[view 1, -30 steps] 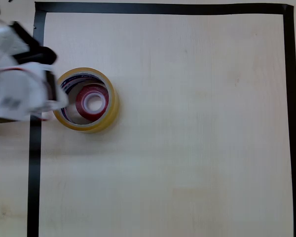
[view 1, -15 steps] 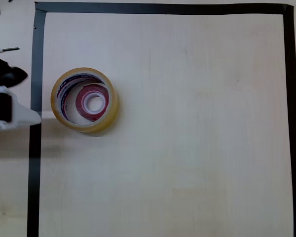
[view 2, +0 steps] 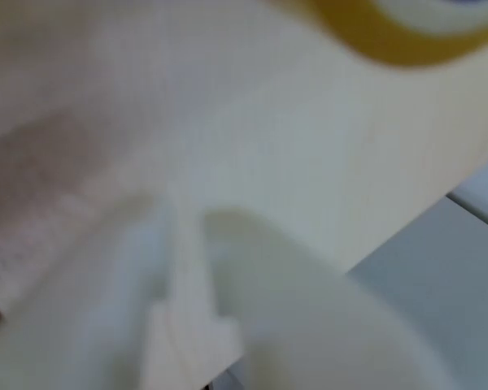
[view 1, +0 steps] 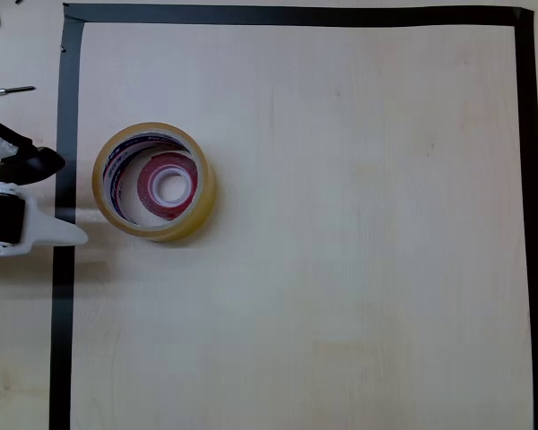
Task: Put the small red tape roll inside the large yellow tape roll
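- The large yellow tape roll (view 1: 154, 181) with the small red tape roll (view 1: 168, 184) inside is the sole obstacle, left of centre in the overhead view.
- The worktop (view 1: 341, 251) rightward lies bare.
- The tool (view 1: 58, 202) sits at the left edge, apart from the rolls.

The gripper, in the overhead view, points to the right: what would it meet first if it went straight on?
Probably the large yellow tape roll, with the small red tape roll inside it. The gripper lies just left of it; its height is unclear.

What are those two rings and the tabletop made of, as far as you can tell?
The yellow roll looks like translucent plastic tape, amber and slightly shiny, wound on a printed core, probably cardboard. The red roll inside it seems to be glossy plastic tape on a white core. The table shows faint grain, so likely pale wood or laminate, matte, edged with black tape.
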Controlling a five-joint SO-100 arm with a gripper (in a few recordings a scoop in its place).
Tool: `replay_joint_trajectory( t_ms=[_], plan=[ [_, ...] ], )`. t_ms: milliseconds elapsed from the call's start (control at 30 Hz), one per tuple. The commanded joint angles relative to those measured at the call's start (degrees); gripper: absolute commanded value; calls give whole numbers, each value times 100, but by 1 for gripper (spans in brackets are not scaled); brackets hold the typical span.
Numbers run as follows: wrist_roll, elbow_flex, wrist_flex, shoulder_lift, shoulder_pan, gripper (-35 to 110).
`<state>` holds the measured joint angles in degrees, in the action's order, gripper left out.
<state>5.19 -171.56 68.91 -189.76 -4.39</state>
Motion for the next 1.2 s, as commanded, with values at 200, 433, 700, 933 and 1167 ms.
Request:
replay_joint_trajectory(
  t_ms=[200,433,700,933,1167],
  plan=[
    [62,-18,492,-123,404,0],
    [62,-18,501,-123,299,0],
    [62,-18,501,-123,299,0],
    [62,-18,501,-123,299,0],
    [62,-18,501,-123,299,0]
  ],
)
